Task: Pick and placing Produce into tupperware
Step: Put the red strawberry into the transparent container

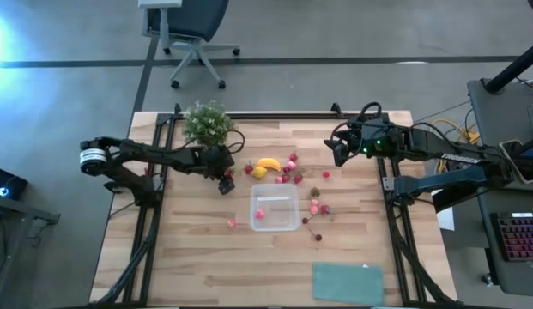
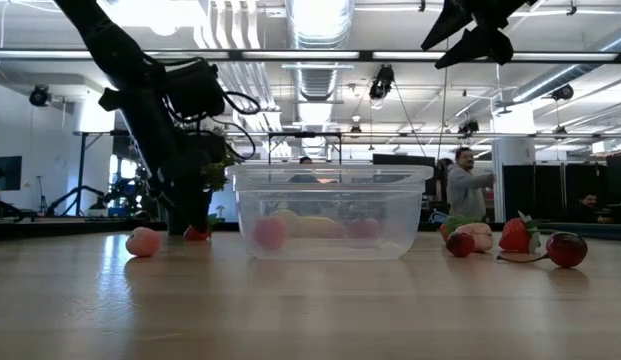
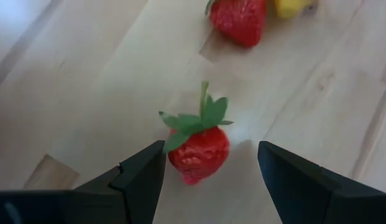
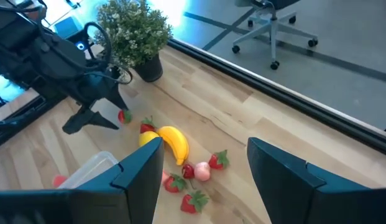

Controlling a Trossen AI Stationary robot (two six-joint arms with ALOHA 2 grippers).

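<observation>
L gripper (image 1: 226, 182): low over table, fingers spread, nothing held; one strawberry sits in the gap betw. its fingers (image 3: 140, 180), not clearly touched.
Strawberry (image 3: 197, 149): red w/ green leaf cap, lying on wood directly betw. L fingertips; in low view it shows at the foot of the L arm.
2nd strawberry (image 3: 238, 18): just ahead of L gripper, beyond the first one, apart from it.
Banana (image 1: 268, 164): yellow, past the 2nd strawberry from L gripper; betw. the two grippers, nearer L.
Lemon (image 1: 258, 172): small, yellow, touching banana on the side toward L gripper.
Berry cluster (image 1: 290, 170): red + pink pcs. scattered beside banana, betw. it and R gripper.
Tupperware (image 1: 275, 209): clear, squarish, lidless; near L gripper, off to its side toward table centre. One pink pc. (image 1: 260, 214) inside.
Loose pink pc. (image 1: 232, 223): on table just outside tupperware, on L gripper's side.
More berries (image 1: 317, 209): red/pink, beside tupperware on the side away from L gripper.
R gripper (image 1: 339, 151): raised well above table, fingers apart, empty; fruit cluster lies ahead of and below it.
Potted plant (image 1: 208, 123): bushy green, close behind L gripper, at table's far edge.
Teal sheet (image 1: 347, 283): flat, near-edge of table, well apart from both grippers.
Table (image 1: 189, 257): light wood planks.
</observation>
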